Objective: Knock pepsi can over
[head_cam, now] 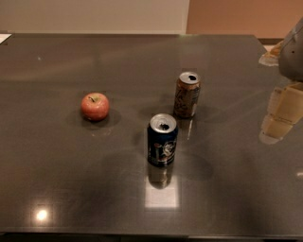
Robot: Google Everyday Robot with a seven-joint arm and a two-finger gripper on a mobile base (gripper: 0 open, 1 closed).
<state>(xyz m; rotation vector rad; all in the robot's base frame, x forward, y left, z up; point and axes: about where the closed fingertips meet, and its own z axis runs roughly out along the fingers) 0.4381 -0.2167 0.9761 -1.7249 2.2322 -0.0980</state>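
pepsi can (162,140) stands upright on the dark grey table (71,189), a little right of the middle and toward the near edge. its silver top faces up, with the drinking hole showing dark. its navy side carries a small white-and-blue logo turned toward the camera. the glossy surface gives back a dim reflection of the can just in front of it, with a pale square of reflected light there too. behind the pepsi can and slightly to the right stands a brown can (187,95), also upright, its top likewise holed. the two cans are near one another but apart, with a strip of table showing between them. a red apple (95,106) sits well to the left of both cans, stem up, on its own patch of table. the gripper (279,116) hangs at the right edge of the view, pale and yellowish, below a grey part of the arm (294,52). it is to the right of both cans, well apart from the pepsi can and touching nothing on the table. it is released, wide open. a small bright glint (41,215) lies on the table near the front left corner, and a pale wall (94,14) runs behind the far edge.
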